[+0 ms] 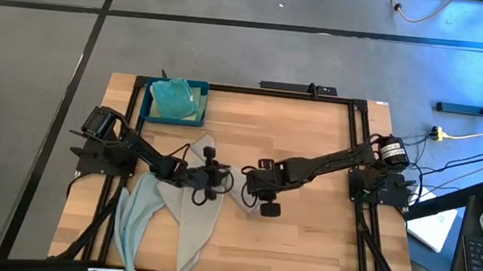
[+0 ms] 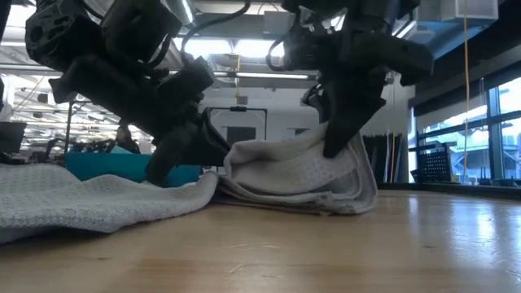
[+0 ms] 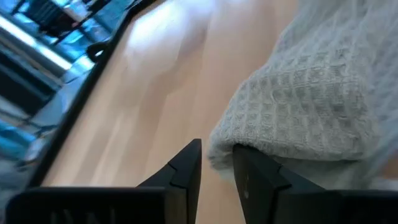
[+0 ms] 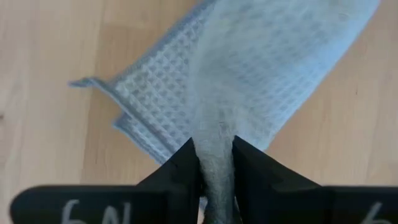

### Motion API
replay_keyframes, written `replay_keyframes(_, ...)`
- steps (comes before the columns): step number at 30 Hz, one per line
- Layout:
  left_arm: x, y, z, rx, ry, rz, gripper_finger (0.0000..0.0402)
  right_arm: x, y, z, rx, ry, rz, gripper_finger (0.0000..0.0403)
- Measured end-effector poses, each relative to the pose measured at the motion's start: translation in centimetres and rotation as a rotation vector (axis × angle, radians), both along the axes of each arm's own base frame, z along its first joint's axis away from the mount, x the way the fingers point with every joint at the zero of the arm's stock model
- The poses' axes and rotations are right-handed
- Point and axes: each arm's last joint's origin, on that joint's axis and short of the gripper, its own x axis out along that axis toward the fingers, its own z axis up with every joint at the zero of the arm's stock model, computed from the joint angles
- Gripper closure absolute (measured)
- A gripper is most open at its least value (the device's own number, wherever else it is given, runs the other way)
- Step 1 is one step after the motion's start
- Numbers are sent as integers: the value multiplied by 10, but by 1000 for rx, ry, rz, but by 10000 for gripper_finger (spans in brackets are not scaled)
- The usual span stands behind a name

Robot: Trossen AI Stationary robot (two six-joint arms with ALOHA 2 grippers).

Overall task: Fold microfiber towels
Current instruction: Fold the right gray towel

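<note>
My right gripper (image 4: 216, 163) is pinched tight on a fold of grey towel (image 4: 261, 68). My left gripper (image 3: 216, 163), nearly closed, nips the same towel's edge just beside it. Pale wood worktop (image 1: 303, 237) lies below both.

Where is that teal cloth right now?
From above, the teal towel lies bunched in the dark blue tray at the table's far left corner, behind the left arm.
</note>
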Motion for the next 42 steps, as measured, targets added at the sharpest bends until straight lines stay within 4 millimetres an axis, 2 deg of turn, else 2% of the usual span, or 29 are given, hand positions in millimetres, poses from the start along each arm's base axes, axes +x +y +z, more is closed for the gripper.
replay_keyframes(7, -3, -3, -6, 8, 97, -114, 319, -1, 0, -1, 31, 19, -62, 324)
replay_keyframes(12, -8, 4, -10, 107, 164, 19, 319, -1, 9, 1, 243, 45, -44, 318)
replay_keyframes(14, -9, 8, -10, 134, 165, 77, 319, -1, 16, 2, 278, 41, -38, 313)
replay_keyframes(19, -8, 16, -9, 86, 128, 152, 319, 1, 28, 3, 264, -16, -5, 300)
replay_keyframes(22, -7, 16, -9, 35, 105, 137, 319, 2, 34, 4, 182, -71, 46, 299)
replay_keyframes(25, -7, 14, -9, 13, 95, 134, 319, 2, 39, 5, 92, -106, 21, 298)
replay_keyframes(30, -7, 11, -8, -1, 71, 130, 319, 13, 62, 10, 219, -278, 156, 298)
replay_keyframes(33, -7, 6, -7, -2, 64, 115, 319, 12, 72, 7, 210, -287, 179, 298)
replay_keyframes(36, -7, -4, -5, -5, 50, 55, 319, 9, 72, 5, 157, -269, 121, 298)
replay_keyframes(42, -13, -41, 22, 62, -2, -277, 319, -4, 70, -1, 124, -134, 30, 298)
